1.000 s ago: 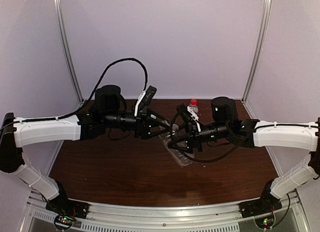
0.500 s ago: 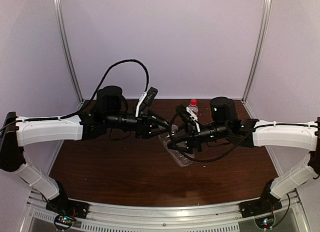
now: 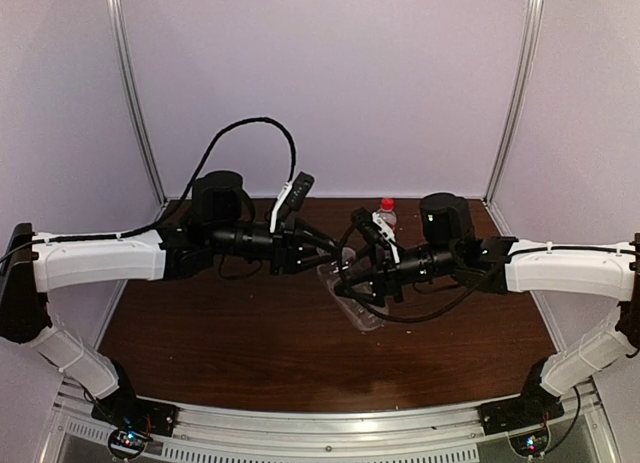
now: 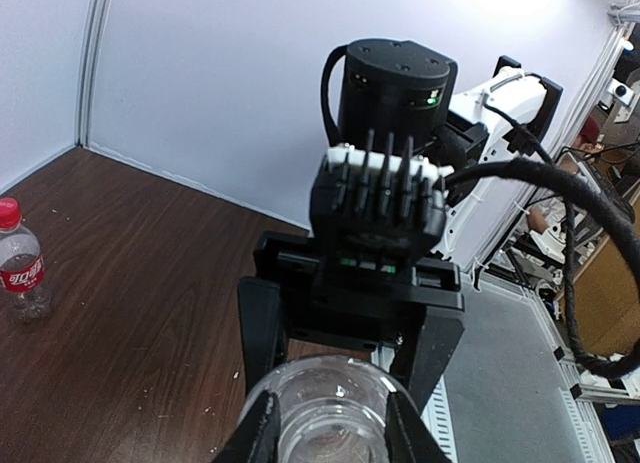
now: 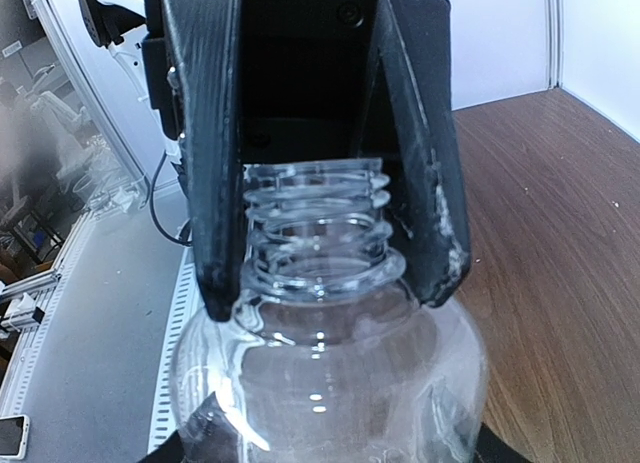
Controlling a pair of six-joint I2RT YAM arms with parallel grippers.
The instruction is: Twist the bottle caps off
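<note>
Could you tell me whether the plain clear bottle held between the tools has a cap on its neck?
No, the plain bottle has a threaded neck that shows bare and open between the fingers of the left tool.

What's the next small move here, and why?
Probably draw the left gripper straight back off the plain bottle. The right wrist view shows its neck with bare threads and no cap, the left fingers flanking it, so nothing seems left to twist. The right gripper holds the body. The red cap is still on the labelled bottle standing on the table.
</note>
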